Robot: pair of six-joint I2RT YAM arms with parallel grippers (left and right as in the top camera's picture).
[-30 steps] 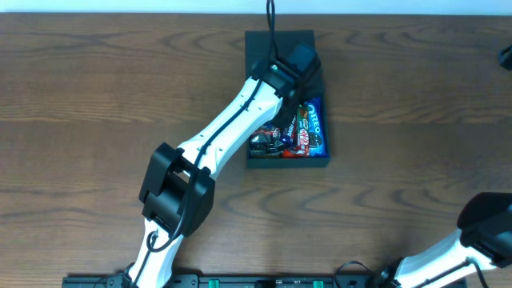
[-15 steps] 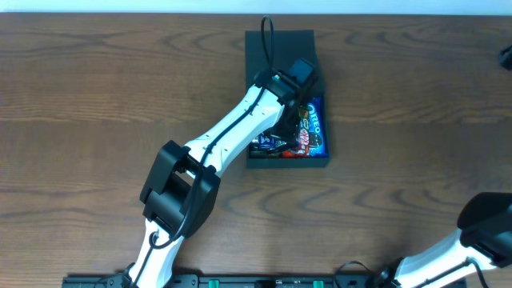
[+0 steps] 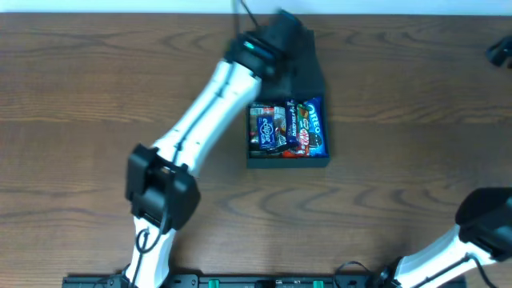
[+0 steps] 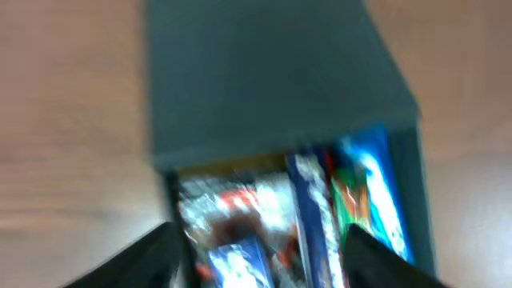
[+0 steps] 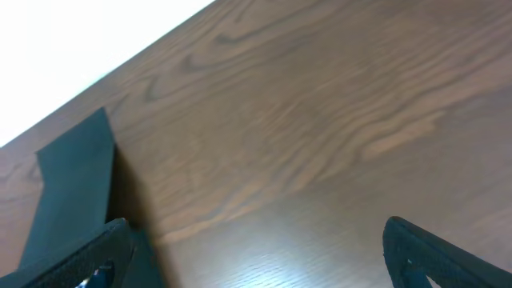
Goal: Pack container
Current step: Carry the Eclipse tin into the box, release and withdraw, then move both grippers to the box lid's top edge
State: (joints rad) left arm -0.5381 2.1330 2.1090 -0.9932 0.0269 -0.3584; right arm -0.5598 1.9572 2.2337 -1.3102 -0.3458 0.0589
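The container (image 3: 288, 161) is a dark square box in the middle of the table, its flap lid (image 3: 310, 70) open toward the back. It holds several snack packets, among them a blue Oreo packet (image 3: 315, 126). My left gripper (image 3: 285, 24) hovers over the far end of the lid, above the box. The blurred left wrist view shows its fingers (image 4: 260, 248) open and empty, with the lid (image 4: 272, 80) and packets (image 4: 372, 192) below. My right gripper (image 5: 256, 240) is open and empty over bare table at the far right.
The wooden table (image 3: 400, 104) surrounds the box on all sides. The right arm's elbow (image 3: 484, 220) sits at the front right corner. In the right wrist view the dark flap (image 5: 72, 176) lies at the left and the table's far edge is above it.
My left arm has lifted out of the box and swung back toward the far edge, uncovering the packets inside. The right arm has shifted slightly left.
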